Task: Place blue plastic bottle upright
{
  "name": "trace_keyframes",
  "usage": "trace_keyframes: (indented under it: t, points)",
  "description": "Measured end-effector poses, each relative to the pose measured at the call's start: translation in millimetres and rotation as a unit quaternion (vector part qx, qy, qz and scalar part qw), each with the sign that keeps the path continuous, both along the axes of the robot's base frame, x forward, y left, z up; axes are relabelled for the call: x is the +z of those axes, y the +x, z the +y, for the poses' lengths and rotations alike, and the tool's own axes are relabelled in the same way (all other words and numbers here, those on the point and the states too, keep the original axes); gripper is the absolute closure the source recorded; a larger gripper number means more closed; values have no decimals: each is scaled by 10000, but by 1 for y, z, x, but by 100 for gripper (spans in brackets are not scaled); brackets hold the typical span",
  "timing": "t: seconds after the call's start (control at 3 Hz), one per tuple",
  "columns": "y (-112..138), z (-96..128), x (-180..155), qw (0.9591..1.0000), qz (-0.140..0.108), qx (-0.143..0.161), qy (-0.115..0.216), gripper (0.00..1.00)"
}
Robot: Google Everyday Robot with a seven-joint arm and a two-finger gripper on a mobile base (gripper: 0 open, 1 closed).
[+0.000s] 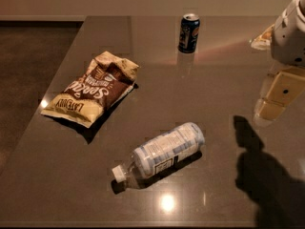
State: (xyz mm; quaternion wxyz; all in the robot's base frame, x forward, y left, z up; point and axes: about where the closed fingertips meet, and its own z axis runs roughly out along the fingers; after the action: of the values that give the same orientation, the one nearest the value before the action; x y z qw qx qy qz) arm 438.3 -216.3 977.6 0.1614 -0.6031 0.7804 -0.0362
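Fingers (281,87) of the gripper (268,111), cream-coloured, hang at the right edge of the view above the table (209,89). They point down and slightly left, seen side-on, one in front of the other. They are spread wide open, and nothing is seen in them. A white wrist housing (290,32) sits above them.

The blue plastic bottle (164,151) lies on its side in the near middle of the glossy dark brown table, well apart from the gripper and to its lower left. The bottle is small and clear, wrapped in a pale blue-white label with a dark text patch. Its white screw cap (119,173) is on and points toward the lower left; its base points toward the upper right. Whether it holds any liquid cannot be told.

A dark blue can (188,32) stands upright at the far side of the table, well apart from the bottle. Its top is too small to tell whether it is opened.

A brown and cream chip bag (93,92) lies flat and crumpled on the left part of the table, its printing upside down. Its contents are hidden.

The arm's dark shadow (262,175) falls on the table at lower right, just right of the bottle.
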Motion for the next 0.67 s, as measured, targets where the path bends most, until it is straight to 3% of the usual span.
trace_keyframes:
  t: [0.33, 0.67]
  points:
    - [0, 0, 0, 10000, -1, 0, 0, 0]
    - [0, 17, 2, 9993, 60, 317, 183, 0]
